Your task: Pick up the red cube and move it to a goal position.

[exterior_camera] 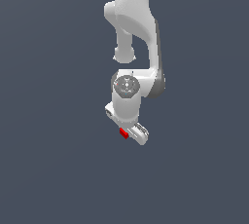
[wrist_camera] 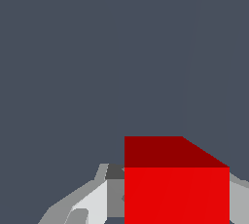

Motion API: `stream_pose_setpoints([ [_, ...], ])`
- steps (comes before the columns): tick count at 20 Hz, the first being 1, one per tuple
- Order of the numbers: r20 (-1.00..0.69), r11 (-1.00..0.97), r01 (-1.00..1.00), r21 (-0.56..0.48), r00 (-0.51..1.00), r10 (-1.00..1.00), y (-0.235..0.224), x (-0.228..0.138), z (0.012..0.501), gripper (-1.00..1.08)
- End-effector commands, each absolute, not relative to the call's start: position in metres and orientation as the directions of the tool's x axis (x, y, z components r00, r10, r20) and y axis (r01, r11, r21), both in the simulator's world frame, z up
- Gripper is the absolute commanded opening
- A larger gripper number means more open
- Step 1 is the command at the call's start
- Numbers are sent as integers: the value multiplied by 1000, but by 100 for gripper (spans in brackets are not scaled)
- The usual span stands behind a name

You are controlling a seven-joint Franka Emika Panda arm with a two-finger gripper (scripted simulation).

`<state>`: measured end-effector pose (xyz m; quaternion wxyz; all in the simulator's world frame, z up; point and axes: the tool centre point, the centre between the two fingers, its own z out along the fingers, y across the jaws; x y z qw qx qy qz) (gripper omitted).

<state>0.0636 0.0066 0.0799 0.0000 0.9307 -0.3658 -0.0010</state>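
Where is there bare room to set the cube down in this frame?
Plain grey surface shows on every side of the arm, out to all the exterior view's edges. The only crowded spot is at the gripper, shut on the red cube.

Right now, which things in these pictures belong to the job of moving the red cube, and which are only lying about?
Belonging to the job:
- red cube, sitting between the jaws
- gripper, its jaws closed on the cube
- white robot arm

Only lying about:
- nothing else shows; both views have just a plain dark grey background, and no goal marker can be seen
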Motion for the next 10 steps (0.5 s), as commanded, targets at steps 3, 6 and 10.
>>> stream_pose_setpoints([
  [3,-1,-732,-681,-1,732,-681,14,51,120,-100],
  [6,-1,-732,-681,-1,732,-681,19,41,150,-100],
  [10,-1,-732,-681,-1,732,-681,27,28,193,-100],
])
